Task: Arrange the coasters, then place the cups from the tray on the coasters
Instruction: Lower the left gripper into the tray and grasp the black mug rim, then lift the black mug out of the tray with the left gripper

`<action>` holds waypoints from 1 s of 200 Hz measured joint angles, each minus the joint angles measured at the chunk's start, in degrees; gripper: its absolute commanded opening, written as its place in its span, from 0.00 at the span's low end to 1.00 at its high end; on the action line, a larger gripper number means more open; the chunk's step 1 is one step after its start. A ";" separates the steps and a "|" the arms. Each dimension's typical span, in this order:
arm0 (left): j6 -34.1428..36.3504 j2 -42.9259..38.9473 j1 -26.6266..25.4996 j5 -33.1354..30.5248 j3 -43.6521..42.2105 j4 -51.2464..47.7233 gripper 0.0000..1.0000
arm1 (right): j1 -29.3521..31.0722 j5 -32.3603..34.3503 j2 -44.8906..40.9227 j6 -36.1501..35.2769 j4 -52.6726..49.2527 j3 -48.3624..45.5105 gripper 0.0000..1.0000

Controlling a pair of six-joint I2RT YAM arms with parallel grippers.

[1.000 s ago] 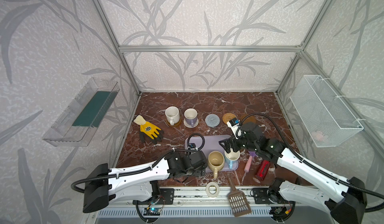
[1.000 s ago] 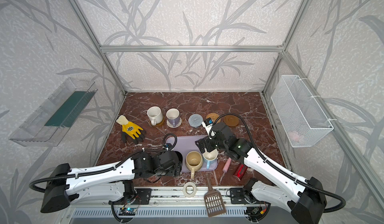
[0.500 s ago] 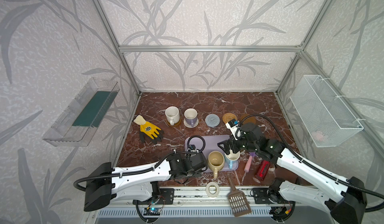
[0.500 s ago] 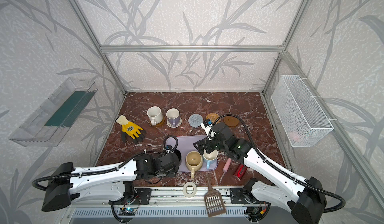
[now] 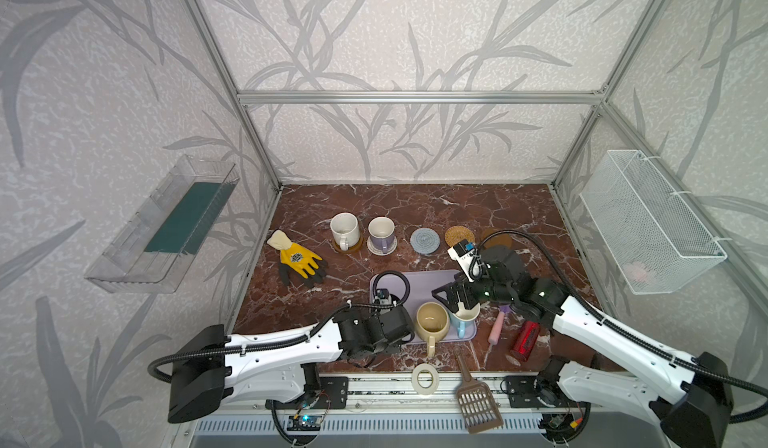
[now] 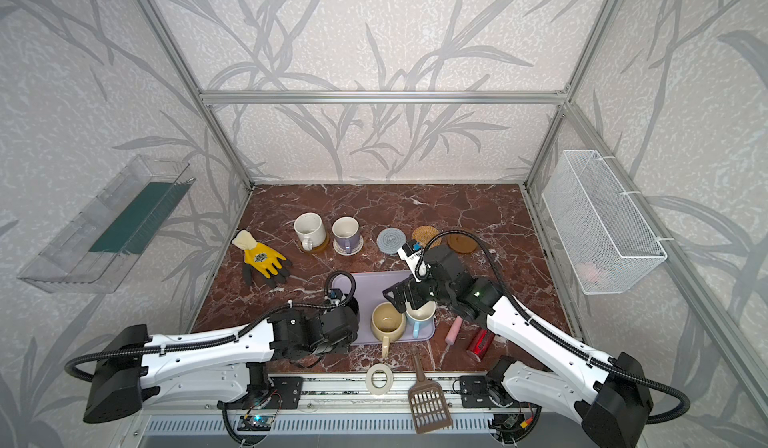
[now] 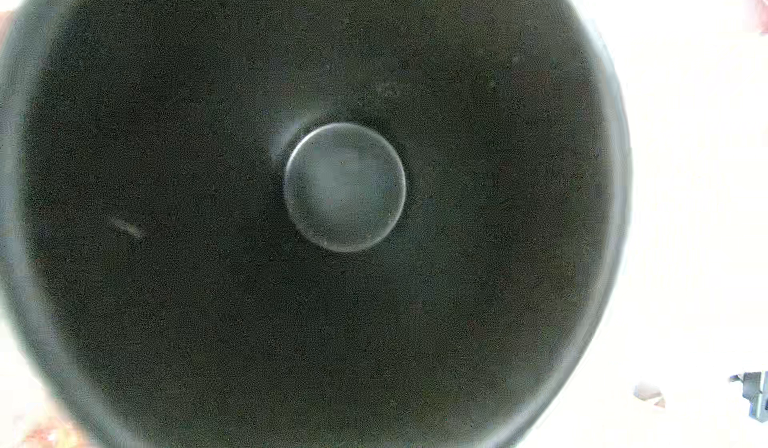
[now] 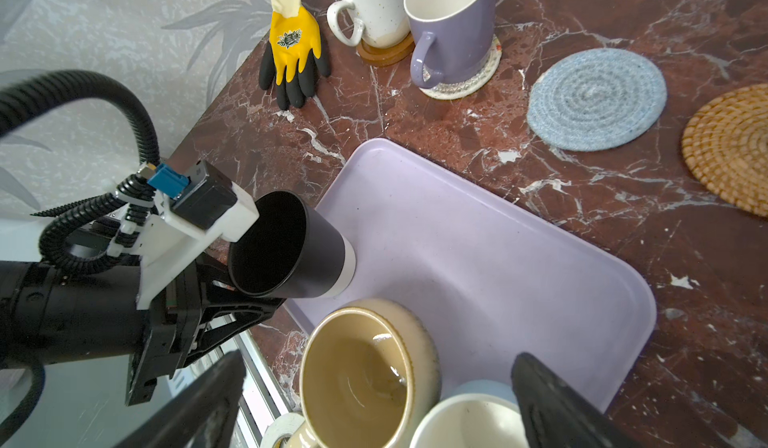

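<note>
The glossy black mug is held in the left gripper, whose jaws are closed on its mouth end. It is upright, and that arm's camera sees only the dark inside. Its pale unglazed foot lies at the near left corner of the flat pale lavender plastic tray; I cannot tell whether the two touch.

The tray's far half is bare. At its near edge stand the rounded cream-yellow mug and, just beside it, the light blue mug with white inside, both upright. The right gripper hangs spread wide above these two, holding nothing.

Behind the tray runs a row of five:
- the white speckled mug on a smooth brown wooden coaster
- the lavender mug on a woven white-beige coaster
- a woven grey-blue coaster, bare
- a tan rattan coaster, bare
- a second brown wooden coaster, bare

Open red marble table stretches from this row to the back wall.

A yellow-and-black work glove lies to the left, and a pink stick and a red can lie right of the tray. A white tape ring and a brown slotted scoop sit at the front edge.
</note>
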 measured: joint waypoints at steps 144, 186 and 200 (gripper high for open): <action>1.05 -0.63 0.00 -3.61 -0.37 -1.77 0.01 | 3.21 -0.55 3.54 0.44 0.46 0.98 0.97; 2.69 -1.42 0.00 -4.68 -0.31 -3.76 0.00 | 3.56 -0.61 4.31 0.90 1.92 1.07 0.97; 3.50 -2.36 0.00 -5.31 -0.13 -4.04 0.00 | 3.56 -0.92 4.57 1.38 2.67 1.07 0.97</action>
